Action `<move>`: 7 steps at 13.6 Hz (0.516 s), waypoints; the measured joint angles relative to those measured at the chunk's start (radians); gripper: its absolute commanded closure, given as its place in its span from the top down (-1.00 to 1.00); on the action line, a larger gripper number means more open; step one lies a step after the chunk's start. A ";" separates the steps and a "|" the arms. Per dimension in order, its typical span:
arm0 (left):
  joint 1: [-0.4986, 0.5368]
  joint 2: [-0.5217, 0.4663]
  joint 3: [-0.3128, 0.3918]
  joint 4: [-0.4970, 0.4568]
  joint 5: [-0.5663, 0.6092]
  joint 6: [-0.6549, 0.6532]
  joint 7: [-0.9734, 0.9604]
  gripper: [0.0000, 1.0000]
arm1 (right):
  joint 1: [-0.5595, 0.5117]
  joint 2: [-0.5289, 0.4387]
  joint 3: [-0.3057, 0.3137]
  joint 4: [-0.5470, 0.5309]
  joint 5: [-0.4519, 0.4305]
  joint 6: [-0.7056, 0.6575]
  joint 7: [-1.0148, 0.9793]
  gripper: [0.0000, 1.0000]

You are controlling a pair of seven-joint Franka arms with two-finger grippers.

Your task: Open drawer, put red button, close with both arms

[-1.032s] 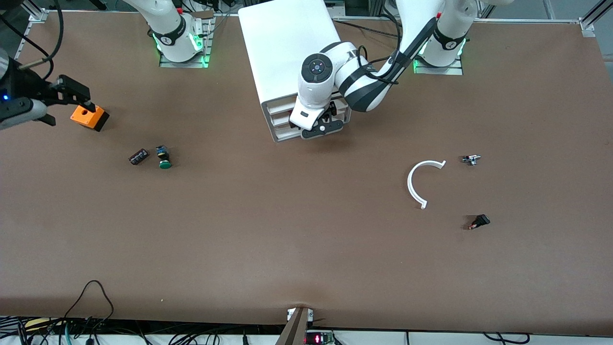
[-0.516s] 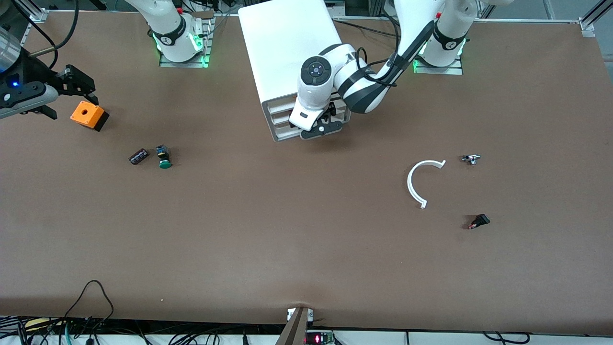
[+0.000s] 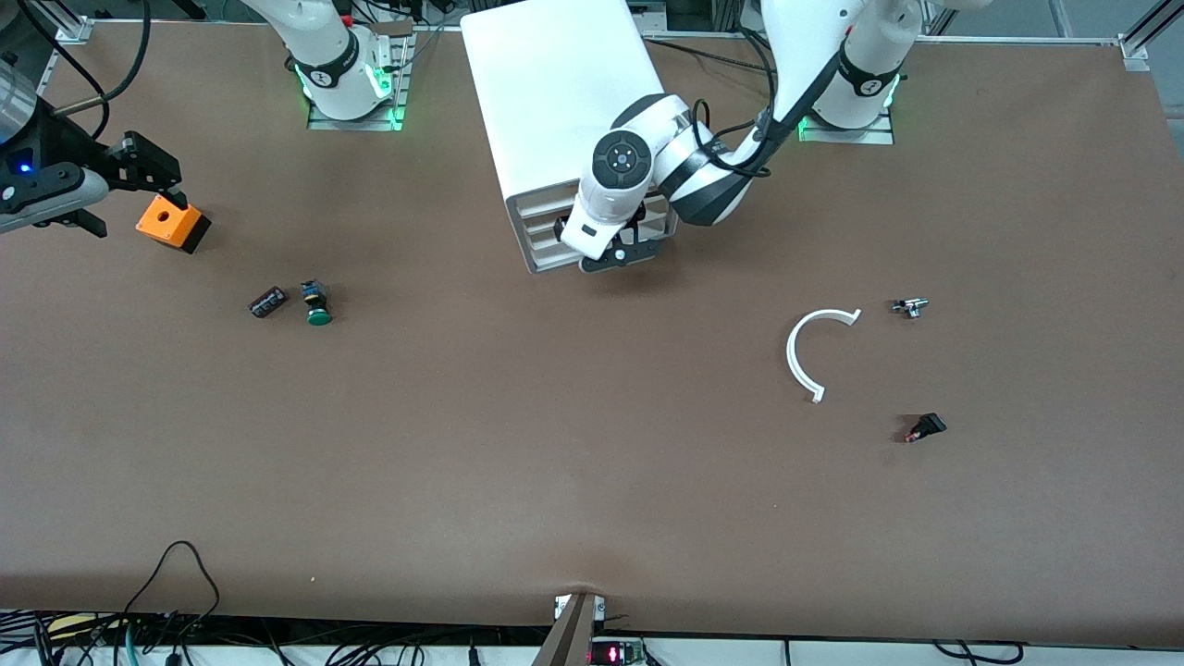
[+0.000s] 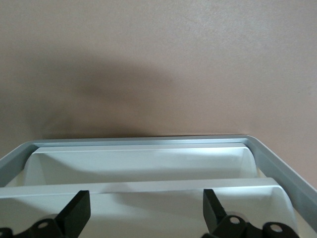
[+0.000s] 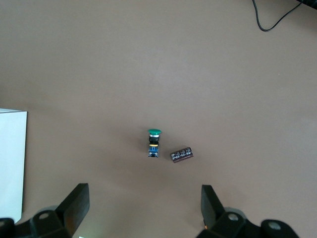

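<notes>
Left gripper (image 3: 606, 242) at cabinet (image 3: 555, 102) drawers.

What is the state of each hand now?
Left hand: open, at the cabinet's drawers, holding nothing.
Right hand: open, empty, above the table.

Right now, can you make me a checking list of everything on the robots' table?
Surface: brown table, no spills seen.
Job's things: drawer looks shut in the white cabinet; red button, nothing seen.
Clutter: orange box, green-capped button, dark cylinder, white curved strip, small metal part, small black part.
Grippers: left gripper open at the drawer fronts; right gripper open, over the table beside the orange box.
Cables: black cables along the edge nearest the front camera.
Surroundings: metal frame at the table corners.
</notes>
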 measured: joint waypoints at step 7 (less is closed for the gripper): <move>0.150 0.008 -0.003 0.089 0.029 -0.131 0.036 1.00 | 0.001 0.007 0.013 0.026 -0.001 -0.004 0.135 1.00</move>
